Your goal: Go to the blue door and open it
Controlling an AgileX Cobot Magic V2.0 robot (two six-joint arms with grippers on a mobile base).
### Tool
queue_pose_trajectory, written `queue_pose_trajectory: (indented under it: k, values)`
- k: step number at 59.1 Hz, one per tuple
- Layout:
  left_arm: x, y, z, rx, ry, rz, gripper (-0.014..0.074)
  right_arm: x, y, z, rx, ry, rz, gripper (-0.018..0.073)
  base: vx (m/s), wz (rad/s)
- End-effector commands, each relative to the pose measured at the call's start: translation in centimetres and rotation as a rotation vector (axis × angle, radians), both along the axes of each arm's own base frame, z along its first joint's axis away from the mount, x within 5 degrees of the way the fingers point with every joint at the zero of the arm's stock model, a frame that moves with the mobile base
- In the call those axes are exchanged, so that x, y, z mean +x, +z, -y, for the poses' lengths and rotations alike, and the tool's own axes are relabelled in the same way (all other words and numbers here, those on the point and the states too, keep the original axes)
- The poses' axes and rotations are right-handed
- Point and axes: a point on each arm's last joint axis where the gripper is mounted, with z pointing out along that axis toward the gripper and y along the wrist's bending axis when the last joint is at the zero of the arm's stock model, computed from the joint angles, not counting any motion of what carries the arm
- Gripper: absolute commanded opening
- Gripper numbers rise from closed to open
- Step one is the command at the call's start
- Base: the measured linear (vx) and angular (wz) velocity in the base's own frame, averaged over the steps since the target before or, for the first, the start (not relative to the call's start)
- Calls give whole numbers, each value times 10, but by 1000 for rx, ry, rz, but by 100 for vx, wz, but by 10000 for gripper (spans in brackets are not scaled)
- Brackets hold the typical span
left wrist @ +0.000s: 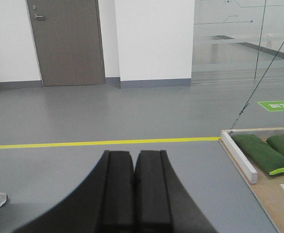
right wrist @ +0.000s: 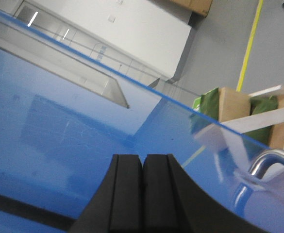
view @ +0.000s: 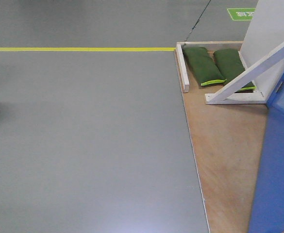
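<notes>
The blue door (view: pixel 277 170) stands along the right side of the plywood platform (view: pixel 224 150), seen at the right edge of my front view. In my right wrist view its glossy face (right wrist: pixel 59 145) fills most of the picture. My right jaws are clenched pad to pad with nothing between them and sit just before the panel; I cannot tell whether they touch it. The silver lever handle (right wrist: pixel 270 162) sits on the door to the lower right of those jaws, apart from them.

At the far end of the platform two green sandbags (view: pixel 207 65) lie side by side inside a white wooden frame (view: pixel 181 68). Just beside them a white diagonal brace (view: pixel 256 70) props a white wall panel (view: pixel 273 29). A yellow floor line (view: pixel 83 49) runs leftward from the platform's far left corner.

My left jaws are also clenched and empty. They hang over the grey floor (left wrist: pixel 132 116) left of the platform, well apart from the door.
</notes>
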Motion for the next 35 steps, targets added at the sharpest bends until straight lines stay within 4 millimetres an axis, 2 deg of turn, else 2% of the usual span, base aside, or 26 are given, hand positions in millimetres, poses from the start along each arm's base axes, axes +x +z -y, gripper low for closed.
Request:
queue_pose_trajectory:
  k: [1, 24, 35]
  values:
    - [-3, 17, 1, -4, -10, 125, 73, 1, 20, -22, -11, 95, 84, -1, 0, 0]
    - [-3, 17, 1, -4, -10, 125, 73, 8, 15, -51, 115, 380, 60, -1, 0, 0]
    - [-3, 17, 1, -4, -10, 125, 73, 6, 20, -60, 114, 413, 94, -1, 0, 0]
